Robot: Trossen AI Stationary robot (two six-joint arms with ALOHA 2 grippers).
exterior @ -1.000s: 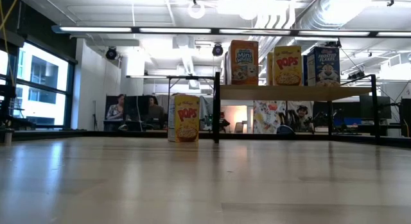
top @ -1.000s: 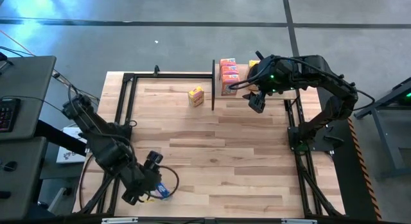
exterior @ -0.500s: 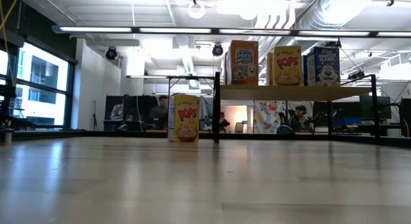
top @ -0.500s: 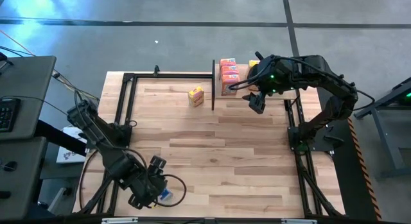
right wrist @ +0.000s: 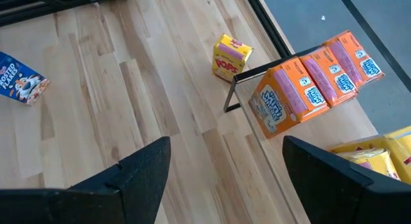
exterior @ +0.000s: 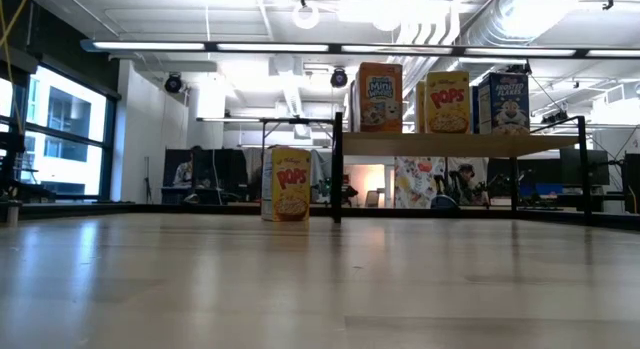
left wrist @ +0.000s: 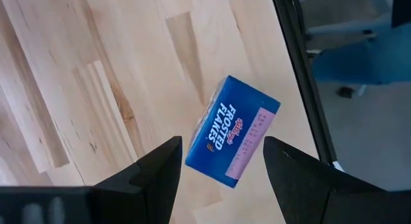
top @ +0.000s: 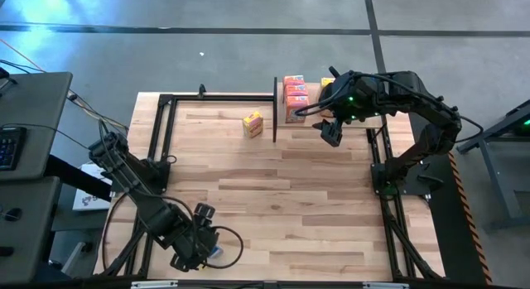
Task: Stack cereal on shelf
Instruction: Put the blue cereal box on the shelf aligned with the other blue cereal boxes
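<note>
Your left gripper (left wrist: 221, 161) hovers over a blue cereal box (left wrist: 232, 130) standing at the table's near left corner, fingers apart and straddling it, not yet closed on it. Your right gripper (right wrist: 225, 176) waits wide open beside the shelf (exterior: 455, 144), which already carries three orange boxes (right wrist: 314, 79) and, it seems, yellow and blue ones. One yellow box (top: 252, 122) stands on the table, still to stack.

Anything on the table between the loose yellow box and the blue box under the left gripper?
No. In the high view only bare tabletop separates the yellow box from the blue box at the left gripper.
</note>
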